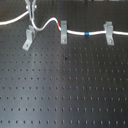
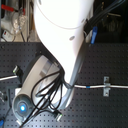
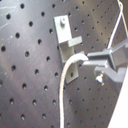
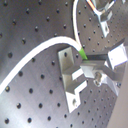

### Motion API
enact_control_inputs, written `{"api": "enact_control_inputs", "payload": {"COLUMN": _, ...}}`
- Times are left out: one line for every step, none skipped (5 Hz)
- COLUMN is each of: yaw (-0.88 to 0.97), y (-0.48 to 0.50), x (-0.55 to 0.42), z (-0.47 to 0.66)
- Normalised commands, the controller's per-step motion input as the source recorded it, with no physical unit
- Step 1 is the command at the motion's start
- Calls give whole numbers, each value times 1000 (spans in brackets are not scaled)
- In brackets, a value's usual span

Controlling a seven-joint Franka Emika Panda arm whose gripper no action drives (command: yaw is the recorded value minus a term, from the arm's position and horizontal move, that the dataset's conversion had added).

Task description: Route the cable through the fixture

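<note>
Pincer (image 3: 85, 61) grips cable (image 3: 61, 95) beside slanted fixture (image 3: 67, 42); I judge other brackets threaded, this one left.

Cable (image 1: 75, 33) across 3 brackets on the breadboard (image 1: 65, 90).

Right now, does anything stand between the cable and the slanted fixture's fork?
Nothing visible does. In the first exterior view the cable hangs from the hand just above the fixture, with nothing between them.
</note>
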Motion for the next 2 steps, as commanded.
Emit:
{"api": "enact_control_inputs", "payload": {"yaw": 489, "y": 198, "x": 266, "z": 120}}
{"api": "enact_control_inputs", "payload": {"yaw": 371, "y": 2, "x": 303, "z": 149}}
